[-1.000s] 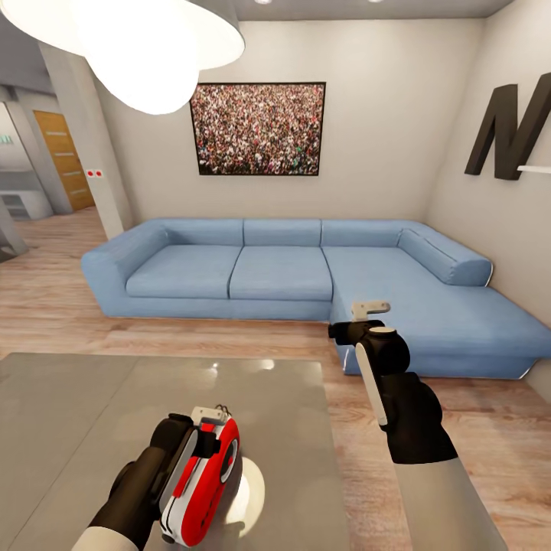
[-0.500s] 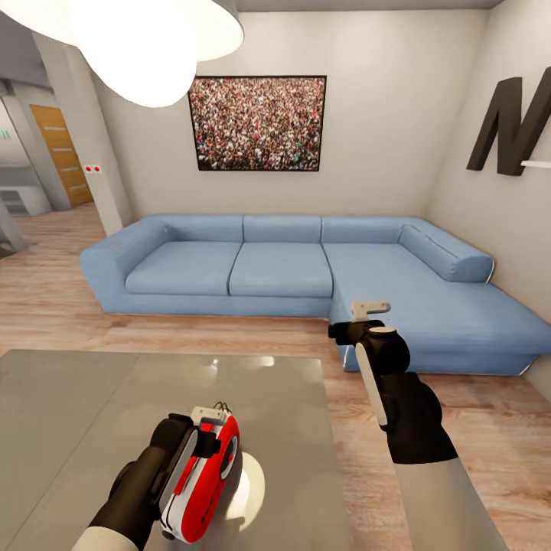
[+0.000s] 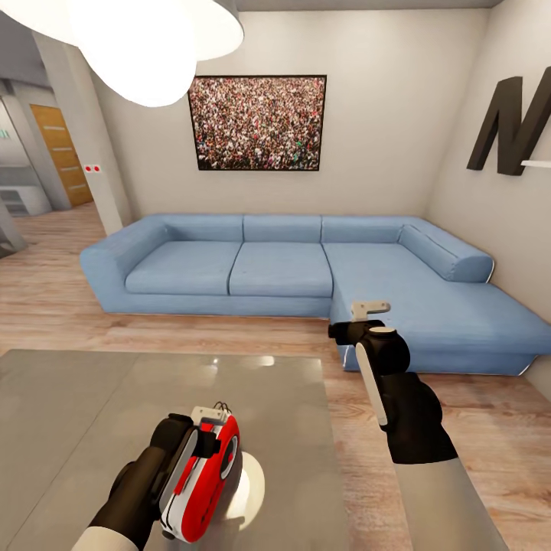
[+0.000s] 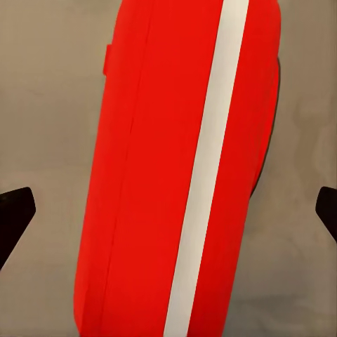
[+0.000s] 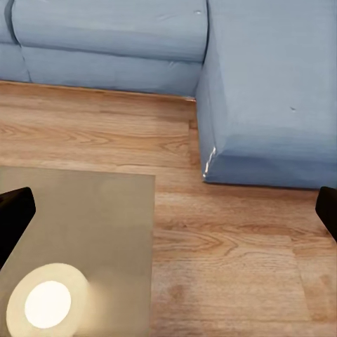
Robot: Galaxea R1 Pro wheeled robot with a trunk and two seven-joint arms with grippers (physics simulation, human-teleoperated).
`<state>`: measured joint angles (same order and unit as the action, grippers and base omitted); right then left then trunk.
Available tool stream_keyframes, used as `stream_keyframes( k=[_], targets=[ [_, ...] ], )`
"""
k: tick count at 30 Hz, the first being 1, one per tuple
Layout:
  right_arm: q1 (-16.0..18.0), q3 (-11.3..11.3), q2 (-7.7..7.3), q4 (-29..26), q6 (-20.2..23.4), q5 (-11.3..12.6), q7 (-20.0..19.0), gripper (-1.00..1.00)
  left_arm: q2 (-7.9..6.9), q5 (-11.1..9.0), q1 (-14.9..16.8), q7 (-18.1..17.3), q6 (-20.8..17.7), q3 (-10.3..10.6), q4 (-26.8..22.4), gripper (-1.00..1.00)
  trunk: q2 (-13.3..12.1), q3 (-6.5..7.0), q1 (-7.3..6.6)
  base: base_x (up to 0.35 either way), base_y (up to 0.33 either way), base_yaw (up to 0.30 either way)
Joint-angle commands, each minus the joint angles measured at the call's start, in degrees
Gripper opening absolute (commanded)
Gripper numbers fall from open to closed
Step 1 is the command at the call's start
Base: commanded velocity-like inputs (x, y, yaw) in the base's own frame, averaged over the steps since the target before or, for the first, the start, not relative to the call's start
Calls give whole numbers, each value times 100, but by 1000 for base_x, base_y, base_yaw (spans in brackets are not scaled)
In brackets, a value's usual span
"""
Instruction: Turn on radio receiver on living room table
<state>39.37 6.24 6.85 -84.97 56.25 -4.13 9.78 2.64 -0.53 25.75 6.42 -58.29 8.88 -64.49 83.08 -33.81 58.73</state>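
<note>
Lighting: bright, even. Source: glowing pendant lamp [image 3: 145, 46], overexposed white. Glare: lamp's round reflection on glossy table [image 3: 291, 428]. Shadows: soft, faint. Render sharp; wide-angle stretching at head-view edges.

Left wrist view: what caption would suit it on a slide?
Red radio receiver with a white stripe, seen close between the open left hand above the grey table.

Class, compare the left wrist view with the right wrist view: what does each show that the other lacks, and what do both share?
Left wrist: the radio receiver, red with a white stripe, between widely spread fingertips, close over the table.

Right wrist: the blue sofa, wood floor and a lamp reflection on the tabletop.

Shared: the grey table and dark fingertips at both picture edges.
</note>
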Motion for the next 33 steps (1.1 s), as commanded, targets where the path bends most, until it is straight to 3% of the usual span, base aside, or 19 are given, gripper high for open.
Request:
stream_keyframes(
  k=[1, 20, 33],
  targets=[
    [0, 0, 0, 0, 0, 0, 0, 100, 0, 0, 0, 0, 0, 0, 0, 100, 0, -3, 0, 0, 0, 0],
    [0, 0, -4, -1, 0, 0, 1, 100, 0, 0, 0, 0, 1, 0, 37, 100, 0, -121, 0, 0, 0, 0],
    [0, 0, -4, -2, 0, 0, -1, 100, 0, 0, 0, 0, 1, 0, 41, 100, 0, -130, 0, 0, 0, 0]
  ],
)
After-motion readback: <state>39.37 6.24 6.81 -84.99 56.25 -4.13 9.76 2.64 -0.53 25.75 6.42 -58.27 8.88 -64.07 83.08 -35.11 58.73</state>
